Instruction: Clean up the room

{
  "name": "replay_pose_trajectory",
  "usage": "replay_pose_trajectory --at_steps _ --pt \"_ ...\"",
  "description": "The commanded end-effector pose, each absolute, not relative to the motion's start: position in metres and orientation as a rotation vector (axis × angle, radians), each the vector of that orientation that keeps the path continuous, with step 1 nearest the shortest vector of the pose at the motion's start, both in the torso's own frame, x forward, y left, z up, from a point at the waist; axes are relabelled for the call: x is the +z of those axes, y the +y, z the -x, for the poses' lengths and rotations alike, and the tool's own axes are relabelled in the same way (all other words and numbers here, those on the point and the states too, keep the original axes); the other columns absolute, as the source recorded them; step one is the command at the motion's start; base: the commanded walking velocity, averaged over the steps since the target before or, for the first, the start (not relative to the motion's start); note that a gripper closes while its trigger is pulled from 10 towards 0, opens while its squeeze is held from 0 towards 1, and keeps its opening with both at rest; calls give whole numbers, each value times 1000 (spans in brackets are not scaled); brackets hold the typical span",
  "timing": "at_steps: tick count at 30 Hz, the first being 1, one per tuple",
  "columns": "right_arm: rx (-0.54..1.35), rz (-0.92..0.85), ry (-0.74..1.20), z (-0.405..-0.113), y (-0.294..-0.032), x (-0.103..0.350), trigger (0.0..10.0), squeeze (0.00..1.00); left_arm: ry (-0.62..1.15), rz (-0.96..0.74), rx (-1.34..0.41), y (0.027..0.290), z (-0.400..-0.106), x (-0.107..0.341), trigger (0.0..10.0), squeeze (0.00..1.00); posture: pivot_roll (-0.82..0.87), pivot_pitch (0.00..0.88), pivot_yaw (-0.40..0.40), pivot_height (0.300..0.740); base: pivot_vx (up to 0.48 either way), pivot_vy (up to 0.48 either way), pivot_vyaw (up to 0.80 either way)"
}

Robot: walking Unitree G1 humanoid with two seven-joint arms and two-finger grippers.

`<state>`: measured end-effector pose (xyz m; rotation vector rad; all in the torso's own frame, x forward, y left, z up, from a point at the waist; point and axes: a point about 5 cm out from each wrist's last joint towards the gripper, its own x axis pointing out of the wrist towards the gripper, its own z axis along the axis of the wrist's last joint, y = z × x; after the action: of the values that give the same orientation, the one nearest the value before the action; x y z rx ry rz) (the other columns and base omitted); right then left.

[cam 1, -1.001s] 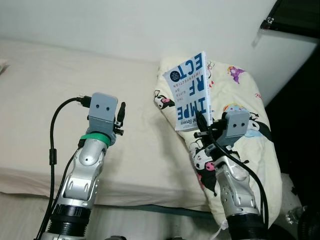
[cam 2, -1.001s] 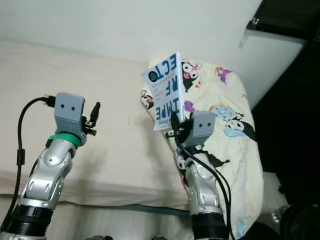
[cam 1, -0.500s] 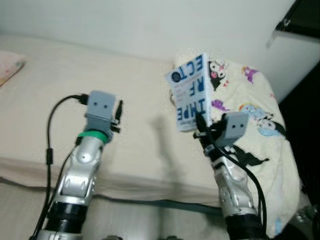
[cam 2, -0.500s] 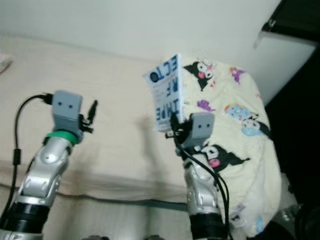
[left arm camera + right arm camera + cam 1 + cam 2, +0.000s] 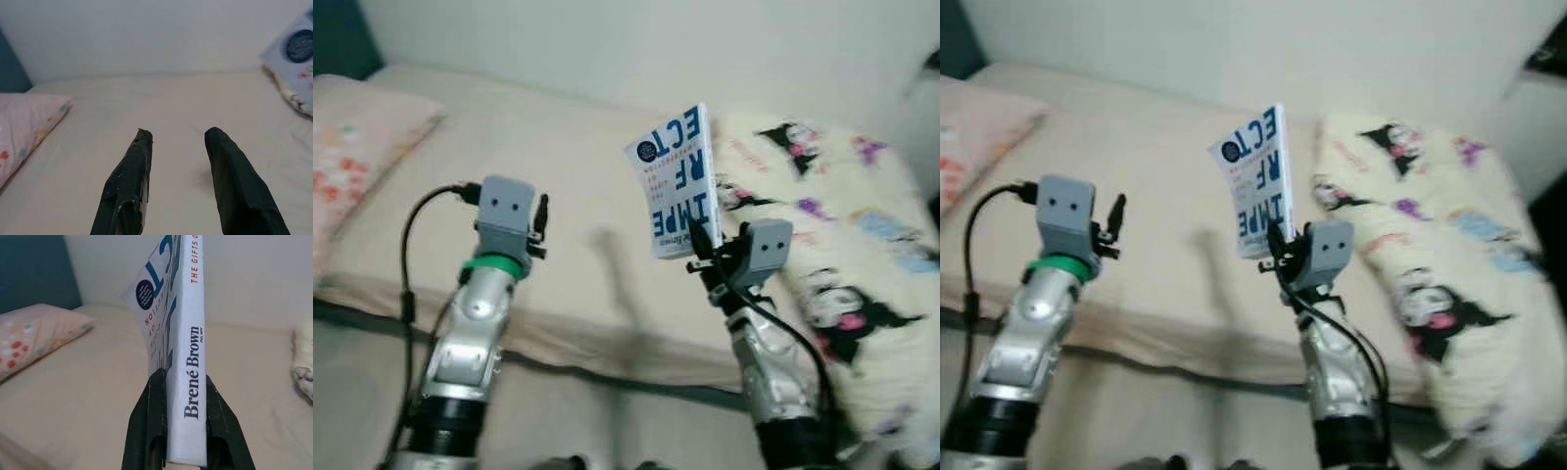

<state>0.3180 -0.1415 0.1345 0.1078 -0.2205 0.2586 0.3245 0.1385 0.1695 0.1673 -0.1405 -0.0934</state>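
A white paperback with blue lettering [image 5: 676, 184] stands upright above the bed, held by its lower edge in my right gripper [image 5: 702, 245], which is shut on it. In the right wrist view the book's spine [image 5: 188, 357] sits clamped between the two black fingers [image 5: 151, 421]. My left gripper [image 5: 542, 217] is raised over the near part of the bed, open and holding nothing; its fingers [image 5: 132, 181] are spread apart above the bare sheet.
A cream bed [image 5: 509, 147] spans the view. A pink dotted pillow [image 5: 352, 147] lies at its left end. A cream blanket with cartoon prints [image 5: 862, 264] is heaped at the right. White wall behind; floor along the bed's near edge.
The camera has swung left: the pink pillow came into view and the blanket slid right. Both arms keep their poses, the book still held upright.
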Motion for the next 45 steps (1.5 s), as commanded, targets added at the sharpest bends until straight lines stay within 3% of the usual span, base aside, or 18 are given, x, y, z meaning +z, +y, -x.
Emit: replay_pose_trajectory --at_steps 1,45 --pt "238 -114 -263 -317 -146 141 10000 0 -129 -160 -105 136 -324 167 10000 0 41 24 -23 735 0 315 0" --pt "238 -119 -258 -317 -145 138 10000 0 -124 -164 -105 138 -323 167 10000 0 45 31 -17 735 0 316 0"
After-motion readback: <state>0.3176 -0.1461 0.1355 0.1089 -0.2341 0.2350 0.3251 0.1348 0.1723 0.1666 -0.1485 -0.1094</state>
